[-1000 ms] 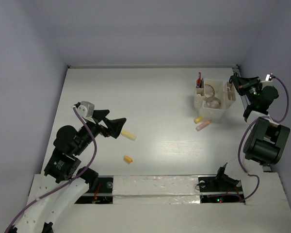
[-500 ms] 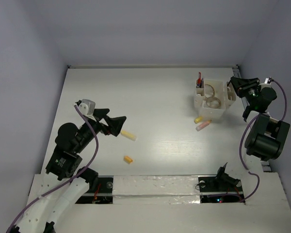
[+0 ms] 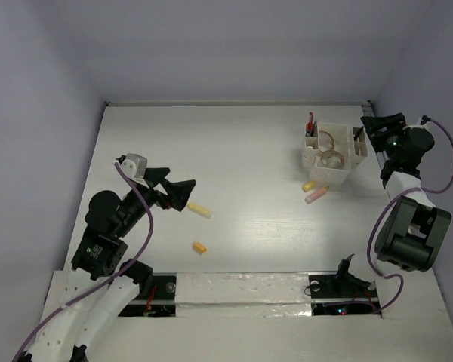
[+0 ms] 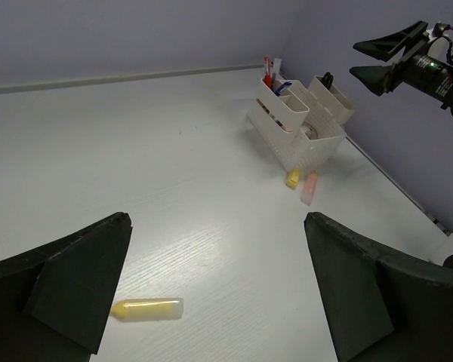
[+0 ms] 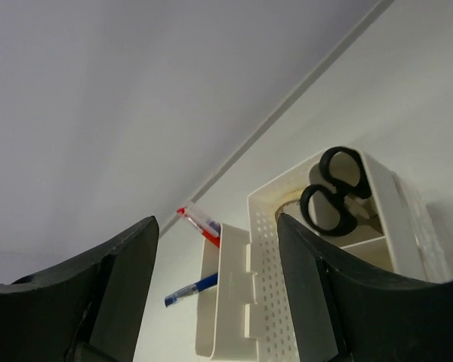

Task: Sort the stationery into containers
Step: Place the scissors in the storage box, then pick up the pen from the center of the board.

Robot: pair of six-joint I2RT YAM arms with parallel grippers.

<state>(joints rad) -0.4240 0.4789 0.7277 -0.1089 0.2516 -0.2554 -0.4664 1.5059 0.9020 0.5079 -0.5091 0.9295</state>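
Two arms are sharing the white table (image 3: 234,151). Since a second ago, the right arm has been keeping its hand almost in place. Its right gripper (image 3: 370,125), pinched shut back then, is now standing with jaws spread wide and holding nothing, just right of the white organiser (image 3: 334,173) at the upper right. The left arm has barely shifted. Its left gripper (image 3: 174,188) is hanging wide open and empty at the left of the frame, beside a long yellow block (image 3: 200,210).

In the right wrist view, black-handled scissors (image 5: 326,186) are standing handles-up in the organiser's end compartment, free of the fingers. A red pen (image 5: 198,223) and a blue pen (image 5: 190,291) are sticking out of the narrow compartments on the far side.

A small yellow block (image 3: 309,184) and a pink block (image 3: 316,195) are lying on the table just below the organiser. A small orange block (image 3: 199,246) is lying lower left of centre. None of these loose pieces has moved.
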